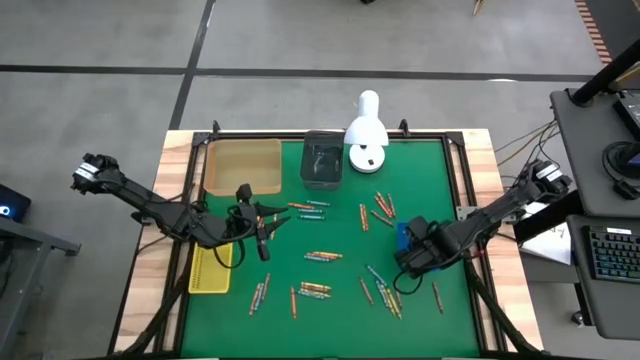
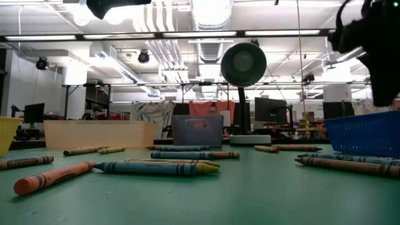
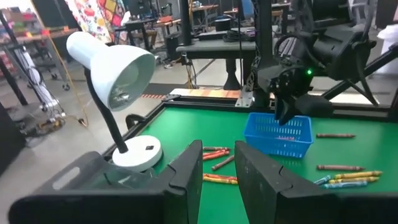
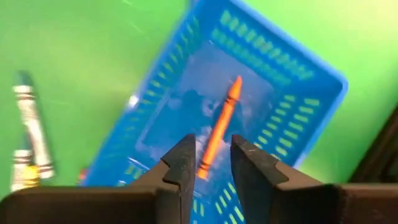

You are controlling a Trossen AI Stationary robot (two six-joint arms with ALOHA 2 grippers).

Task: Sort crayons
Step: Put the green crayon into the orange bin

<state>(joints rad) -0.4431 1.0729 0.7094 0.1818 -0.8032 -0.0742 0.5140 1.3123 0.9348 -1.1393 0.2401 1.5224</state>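
Observation:
Many crayons (image 1: 322, 256) lie scattered on the green mat (image 1: 330, 310). My right gripper (image 4: 210, 146) points down over the blue basket (image 4: 273, 81), at the mat's right (image 1: 404, 236). Its fingers are open. An orange crayon (image 4: 221, 121) shows in the gap between them, down in the basket and narrower than the gap. I cannot tell whether it lies on the basket's floor or is falling. My left gripper (image 3: 217, 152) hovers open and holds nothing above the mat's left part (image 1: 268, 232), pointing level toward the basket (image 3: 278, 135).
A yellow tray (image 1: 212, 268) sits at the mat's left edge. At the far side stand a tan tray (image 1: 243, 166) and a dark clear bin (image 1: 322, 160). Next to them is a white desk lamp (image 1: 366, 135). More crayons lie near the basket (image 1: 385, 290).

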